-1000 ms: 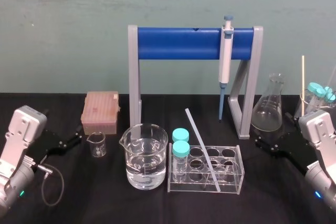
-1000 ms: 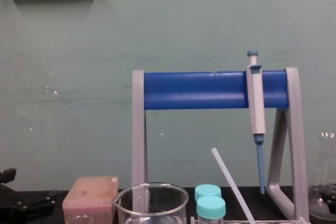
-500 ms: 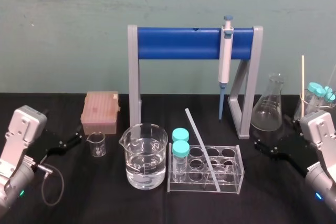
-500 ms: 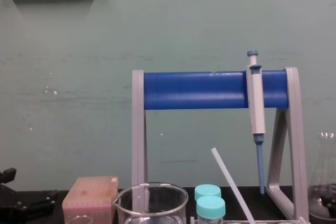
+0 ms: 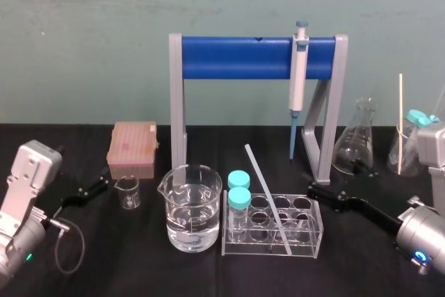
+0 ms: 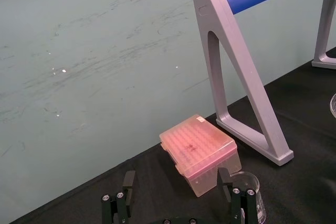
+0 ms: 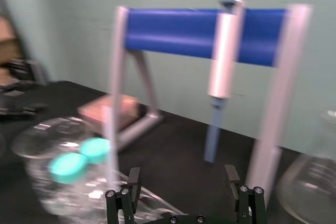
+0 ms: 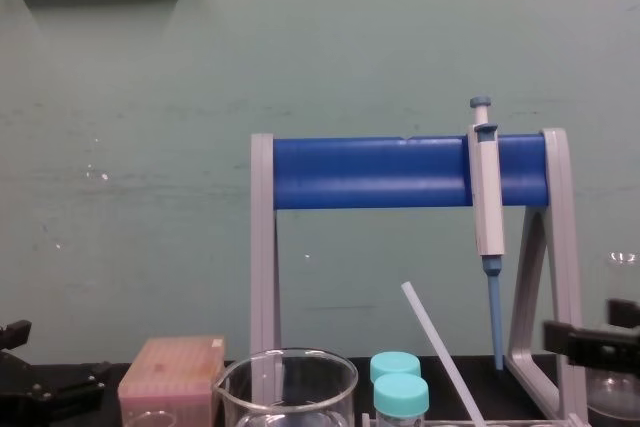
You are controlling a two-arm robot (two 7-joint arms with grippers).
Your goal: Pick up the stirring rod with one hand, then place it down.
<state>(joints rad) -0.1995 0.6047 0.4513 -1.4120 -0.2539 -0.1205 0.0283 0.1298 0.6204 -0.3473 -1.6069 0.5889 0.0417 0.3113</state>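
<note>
Logged at lower left of the head view: left pincer (image 5: 103,184), down near the black counter (image 5: 208,273), pointing at a small empty beaker (image 5: 128,191). Confirmed spread wide in the left wrist view, with nothing between the fingers (image 6: 129,184). Noted a pink tip box (image 5: 132,149) just behind that beaker.

Recorded left of centre: a large beaker (image 5: 190,206) partly filled with clear liquid. Just beside it, a clear rack (image 5: 306,233) holding two teal-capped tubes (image 5: 239,189) at its left end.

Found the stirring rod (image 5: 268,196) at centre, tilted across the rack. Upper end raised toward the upper left, lower end down at the rack's front edge, possibly seated in a well, though not verifiable through the clear plastic. Untouched by either pincer.

Noted behind, at upper centre: a blue-and-grey stand (image 5: 236,58) with a pipette (image 5: 299,78) hanging near the right end of its bar.

Logged right of centre: right pincer (image 5: 332,184), near the counter, just right of the rack and apart from the rod, in front of a conical flask (image 5: 356,145). Confirmed spread and empty in the right wrist view.
</note>
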